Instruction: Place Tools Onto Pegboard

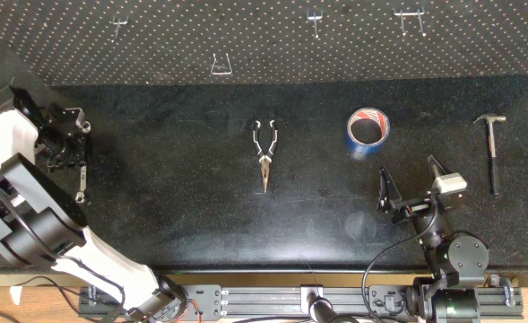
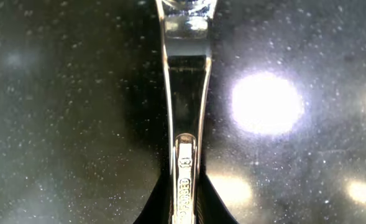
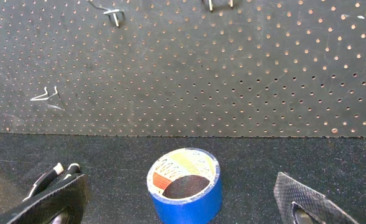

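Surface: black speckled desk (image 1: 201, 224), with a dark perforated pegboard (image 1: 246, 36) standing along its back edge. Four bare wire hooks (image 1: 220, 65) hang on the board; two of them are cut off at the frame edge in the right wrist view.

Left gripper (image 2: 186, 211): at the desk's left edge, clenched on a chrome steel wrench (image 2: 186, 112). Its dark fingers (image 2: 223, 214) press against both sides of the shaft. The wrench head is cut off in the left wrist view, so only the shaft and part of the neck show there. Cannot tell whether the wrench is lifted or lying on the desk. Lamp glare blots the surface beside it.

Right gripper (image 1: 413, 182): near the front edge, right of centre, jaws spread wide and holding nothing.

Blue roll of tape (image 1: 368, 132): upright on the desk, between the right gripper and the pegboard, and clear of both.

Needle-nose pliers with pale handles (image 1: 264, 152): flat at mid-desk, tip towards the front edge. In the right wrist view only the handle ends show past one finger.

Black-handled hammer with a steel head (image 1: 492, 152): near the right edge, head towards the pegboard.
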